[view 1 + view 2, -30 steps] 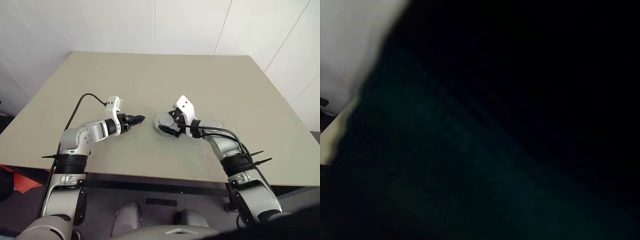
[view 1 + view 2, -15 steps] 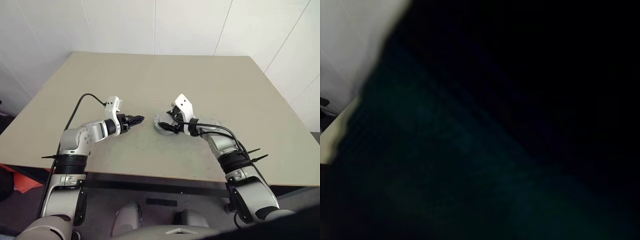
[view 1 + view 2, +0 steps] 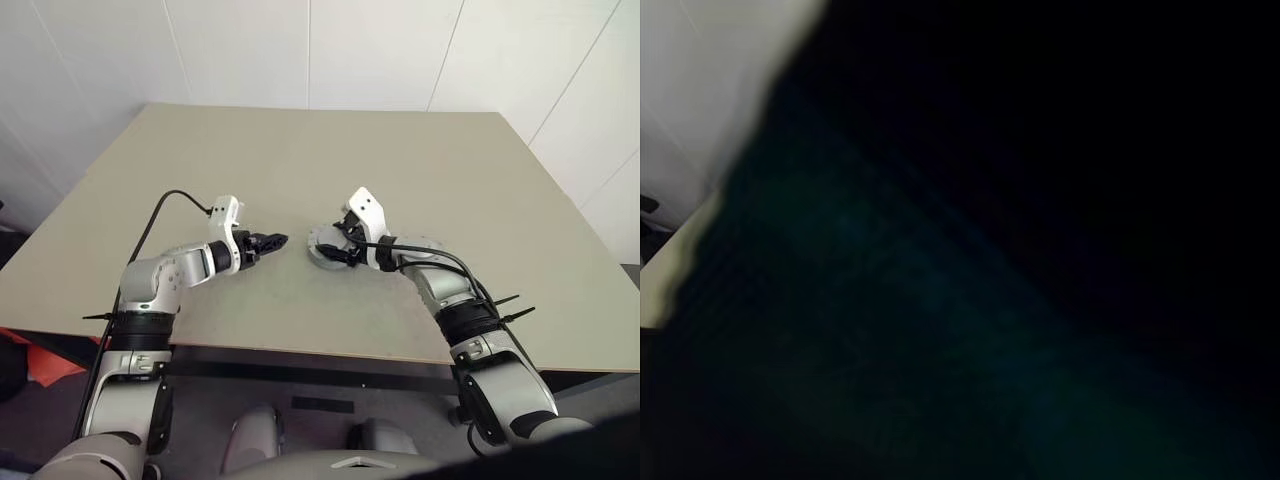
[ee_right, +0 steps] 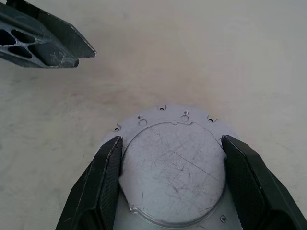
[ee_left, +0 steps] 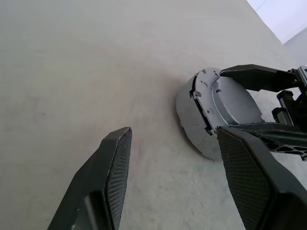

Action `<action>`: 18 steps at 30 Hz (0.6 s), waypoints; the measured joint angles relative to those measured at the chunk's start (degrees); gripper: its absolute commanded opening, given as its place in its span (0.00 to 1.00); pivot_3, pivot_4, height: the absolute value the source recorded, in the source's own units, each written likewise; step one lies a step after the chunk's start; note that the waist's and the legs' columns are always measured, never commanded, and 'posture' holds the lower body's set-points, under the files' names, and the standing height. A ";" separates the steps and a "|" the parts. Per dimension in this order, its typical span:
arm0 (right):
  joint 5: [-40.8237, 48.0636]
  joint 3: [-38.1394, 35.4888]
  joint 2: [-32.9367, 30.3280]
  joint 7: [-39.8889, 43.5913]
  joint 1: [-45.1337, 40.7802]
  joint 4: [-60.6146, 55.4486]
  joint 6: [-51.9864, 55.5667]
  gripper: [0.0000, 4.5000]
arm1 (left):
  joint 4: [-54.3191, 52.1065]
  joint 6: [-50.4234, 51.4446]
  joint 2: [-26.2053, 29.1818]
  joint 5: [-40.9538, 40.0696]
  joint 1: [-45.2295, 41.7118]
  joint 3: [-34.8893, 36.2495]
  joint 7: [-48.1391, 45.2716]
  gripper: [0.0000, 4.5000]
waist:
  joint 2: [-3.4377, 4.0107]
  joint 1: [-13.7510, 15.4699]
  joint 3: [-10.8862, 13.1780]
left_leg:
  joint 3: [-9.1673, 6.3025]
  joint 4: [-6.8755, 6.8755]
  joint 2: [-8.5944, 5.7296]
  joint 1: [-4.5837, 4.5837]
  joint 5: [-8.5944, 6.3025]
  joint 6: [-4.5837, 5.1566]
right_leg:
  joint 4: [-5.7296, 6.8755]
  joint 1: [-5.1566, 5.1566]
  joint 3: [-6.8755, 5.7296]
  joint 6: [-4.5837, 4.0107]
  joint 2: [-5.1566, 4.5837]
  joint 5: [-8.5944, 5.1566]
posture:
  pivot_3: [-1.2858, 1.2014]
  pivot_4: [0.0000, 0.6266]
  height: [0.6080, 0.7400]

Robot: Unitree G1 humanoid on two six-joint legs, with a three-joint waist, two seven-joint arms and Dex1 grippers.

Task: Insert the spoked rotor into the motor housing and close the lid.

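Now the right jaws (image 4: 170, 141) have narrowed from wider a sec ago and grasp the motor housing (image 5: 189, 112) from both sides, across its lid (image 4: 172, 167), which lies shut. The housing rests on the desk (image 3: 300, 150), approx. in the middle. The left jaws (image 3: 278, 239) are released, empty, near it. Prob. the task is almost finished.

Beige matte table (image 3: 420, 170), square-cornered, dark front edge, fills most of the head view. White panelled walls (image 3: 240, 50) behind and to both sides, thin vertical and slanted seams. Even, soft light, faint shadows on the tabletop. An orange-red object (image 3: 45, 362) lies on the dark floor at lower left.
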 measured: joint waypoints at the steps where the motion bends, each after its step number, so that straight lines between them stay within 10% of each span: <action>1: -0.21 0.11 0.12 -0.34 -0.16 0.24 -0.01 0.70 | 0.00 0.00 -0.13 0.00 0.07 0.00 0.02 0.67 | 0.00 0.00 0.00 | 0.00 0.00 0.00 0.00 0.01 -0.02 | 0.01 0.00 0.00 0.00 0.00 0.00 | 0.52 0.00 1.00; 18: -2.40 1.22 -0.16 -0.72 -0.74 1.15 -0.56 0.70 | 2.33 0.90 -5.16 -0.48 -2.20 0.97 1.87 0.67 | -0.01 0.05 0.00 | 0.01 -0.01 0.01 0.28 0.04 -0.08 | -0.01 0.29 0.01 0.00 0.00 0.00 | 0.52 0.00 1.00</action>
